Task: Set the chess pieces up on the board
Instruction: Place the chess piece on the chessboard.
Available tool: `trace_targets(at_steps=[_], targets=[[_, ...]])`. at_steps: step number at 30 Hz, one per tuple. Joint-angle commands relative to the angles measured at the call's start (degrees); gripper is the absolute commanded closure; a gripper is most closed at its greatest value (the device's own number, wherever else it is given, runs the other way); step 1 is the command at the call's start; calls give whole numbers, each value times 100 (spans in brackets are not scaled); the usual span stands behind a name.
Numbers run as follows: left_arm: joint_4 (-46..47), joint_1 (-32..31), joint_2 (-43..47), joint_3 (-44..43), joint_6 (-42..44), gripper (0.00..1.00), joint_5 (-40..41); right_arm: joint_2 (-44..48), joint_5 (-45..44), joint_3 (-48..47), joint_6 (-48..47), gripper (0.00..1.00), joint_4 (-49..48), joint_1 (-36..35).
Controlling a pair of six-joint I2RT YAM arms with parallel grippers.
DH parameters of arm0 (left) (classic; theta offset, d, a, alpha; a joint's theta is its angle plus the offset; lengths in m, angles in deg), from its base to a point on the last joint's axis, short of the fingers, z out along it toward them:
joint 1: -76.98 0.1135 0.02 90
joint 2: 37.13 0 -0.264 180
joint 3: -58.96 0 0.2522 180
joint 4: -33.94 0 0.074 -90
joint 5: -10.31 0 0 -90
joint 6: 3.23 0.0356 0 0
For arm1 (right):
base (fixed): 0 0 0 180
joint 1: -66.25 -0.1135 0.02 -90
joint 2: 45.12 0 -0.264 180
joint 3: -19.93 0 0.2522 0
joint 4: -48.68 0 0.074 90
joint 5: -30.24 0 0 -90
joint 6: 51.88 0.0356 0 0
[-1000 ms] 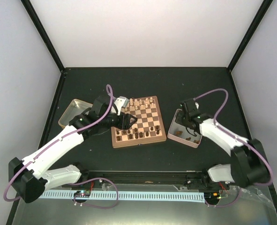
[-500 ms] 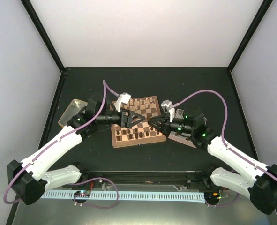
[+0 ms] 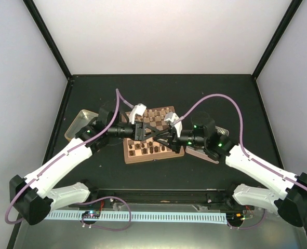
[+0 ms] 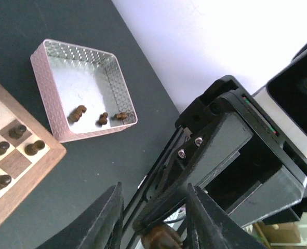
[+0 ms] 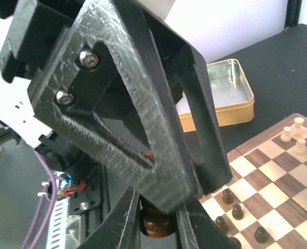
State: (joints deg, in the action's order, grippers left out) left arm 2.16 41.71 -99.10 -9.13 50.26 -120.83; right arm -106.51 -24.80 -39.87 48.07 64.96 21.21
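The yellow-rimmed tin [image 3: 79,124] lies at the far left of the table, well apart from the work point.

My left arm reaches in from the near-left corner. My left gripper [image 3: 147,132] hangs above the left half of the board [image 3: 153,156]. Its fingers [image 4: 107,220] stand on either side of one end of a dark chessman [image 5: 156,224]. I cannot tell whether the pads press on it.

The board lies in the middle of the table, turned slightly. Cream pieces [image 5: 298,127] stand along its far rows and dark pieces [image 3: 150,149] along its near rows.

The dark chessman is in the air above the board, between my two grippers and clear of the squares.

My right gripper [image 3: 163,137] meets the left one tip to tip over the middle of the board. Its fingers [image 5: 123,220] are pressed onto the base of the chessman and pinch it.

The pink-rimmed tray [image 4: 49,98] lies to the right of the board, just beside its border. Three dark chessmen [image 4: 102,119] lie on the tray floor near one wall. In the overhead view my right arm covers most of the tray.
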Motion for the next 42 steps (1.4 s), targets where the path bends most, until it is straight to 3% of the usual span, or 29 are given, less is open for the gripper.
trace_targets(at_steps=[1, 7, 9, 12, 14, 22, 28, 30, 33, 35, 37, 42], targets=[[-274, 46, -153, -236, -6, 68, -36, -213, -1047, -409, -607, 98, 623, -311], [-452, 51, -395, -249, 38, 89, -87, -431, -1941, -685, -807, 98, 849, -574], [-483, 48, -424, -254, 75, 88, -85, -495, -2161, -752, -851, 98, 909, -614], [-549, 56, -461, -254, 130, 73, -68, -561, -2392, -796, -924, 98, 952, -670], [-569, 56, -500, -266, 151, 72, -111, -609, -2527, -833, -963, 98, 973, -710], [-687, 59, -653, -289, 234, 93, -220, -807, -2911, -950, -1101, 98, 1049, -776], [-611, 55, -657, -252, 206, 98, -329, -903, -3058, -986, -1072, 97, 1063, -787], [-534, 60, -619, -210, 206, 98, -294, -914, -3099, -992, -964, 89, 1087, -787], [-466, 57, -500, -106, 257, 98, 35, -783, -3128, -906, -671, 68, 1148, -787], [-583, 55, -410, -51, 396, 98, 608, -564, -3176, -661, -433, 51, 1050, -779], [-790, 55, -339, 1, 547, 98, 1273, -281, -3227, -352, -153, 41, 912, -772], [-1444, -81, -156, 271, 796, 98, 3085, 413, -3582, 377, 803, 35, 555, -761]])
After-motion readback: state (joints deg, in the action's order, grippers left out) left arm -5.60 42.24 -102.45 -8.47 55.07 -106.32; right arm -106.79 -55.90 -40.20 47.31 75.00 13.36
